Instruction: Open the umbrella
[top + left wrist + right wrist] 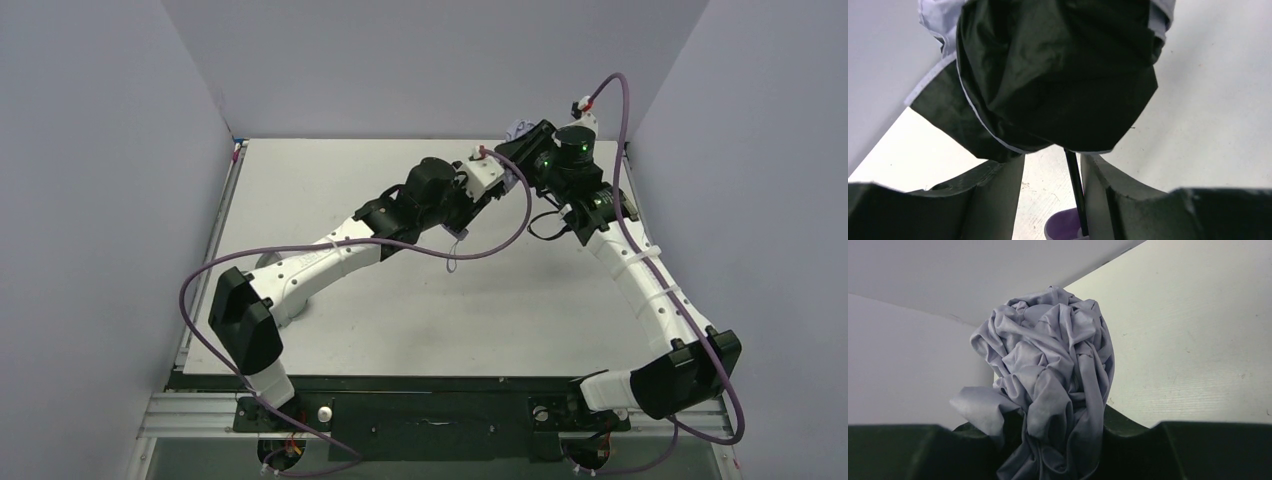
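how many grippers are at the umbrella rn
2. The left gripper straddles the umbrella's thin black shaft below the canopy; the right gripper pinches its bunched lavender fabric.

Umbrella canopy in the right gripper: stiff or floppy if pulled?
Likely floppy: the umbrella canopy bunches in soft wrinkles at the right gripper, so a pull would probably take up slack first. The black shaft runs straight, so likely stiff. Fabric looks thin, probably light.

The umbrella (1048, 370) is thin crumpled cloth with a faint sheen; the table (1198, 340) is matt and finely ribbed.
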`<control>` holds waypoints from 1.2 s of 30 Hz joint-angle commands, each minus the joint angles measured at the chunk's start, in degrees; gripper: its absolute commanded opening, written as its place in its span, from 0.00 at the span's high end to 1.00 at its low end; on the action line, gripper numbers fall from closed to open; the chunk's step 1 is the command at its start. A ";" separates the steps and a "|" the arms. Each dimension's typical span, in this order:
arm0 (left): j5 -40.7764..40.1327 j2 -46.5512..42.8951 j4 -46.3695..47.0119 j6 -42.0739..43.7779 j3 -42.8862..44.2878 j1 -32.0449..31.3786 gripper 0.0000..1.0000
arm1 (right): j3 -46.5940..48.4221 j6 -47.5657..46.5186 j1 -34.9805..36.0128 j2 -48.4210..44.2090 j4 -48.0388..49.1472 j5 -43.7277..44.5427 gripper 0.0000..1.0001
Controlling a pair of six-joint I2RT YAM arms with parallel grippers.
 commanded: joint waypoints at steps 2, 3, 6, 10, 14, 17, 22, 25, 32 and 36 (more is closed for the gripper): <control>-1.98 -2.14 -0.28 1.25 -2.36 -0.81 0.61 | 2.59 0.15 -0.67 -3.57 3.24 3.05 1.00; -1.96 -2.38 -0.48 1.14 -3.85 -0.84 0.61 | 2.96 0.06 -1.17 -3.54 3.32 3.06 1.00; -2.00 -3.86 -1.25 0.96 -7.06 -0.85 0.61 | 4.61 -0.46 -2.37 -3.34 4.03 2.52 1.00; -0.27 -5.69 -1.91 1.98 -11.96 -0.79 0.57 | 6.24 -0.83 -4.02 -2.73 5.24 1.61 1.00; 1.09 -6.55 -3.38 2.49 -14.17 -0.43 0.57 | 6.72 -1.31 -5.62 -2.46 7.69 0.42 1.00; 2.14 -7.07 -4.61 3.09 -15.67 -0.29 0.57 | 7.42 -1.33 -6.59 -2.30 9.49 -0.22 1.00; 2.90 -7.24 -7.11 3.02 -18.93 0.21 0.58 | 9.05 -1.25 -8.21 -1.86 9.92 -0.82 1.00; 2.26 -7.41 -7.57 3.06 -20.21 0.44 0.58 | 9.48 -0.31 -8.81 -1.87 9.88 -1.51 1.00; 0.67 -5.50 -9.49 4.17 -16.36 0.69 0.52 | 6.35 0.93 -8.51 -3.09 9.35 -3.55 1.00; 0.15 -4.58 -7.87 4.42 -13.27 0.59 0.44 | 4.69 2.18 -7.53 -3.71 8.66 -4.23 1.00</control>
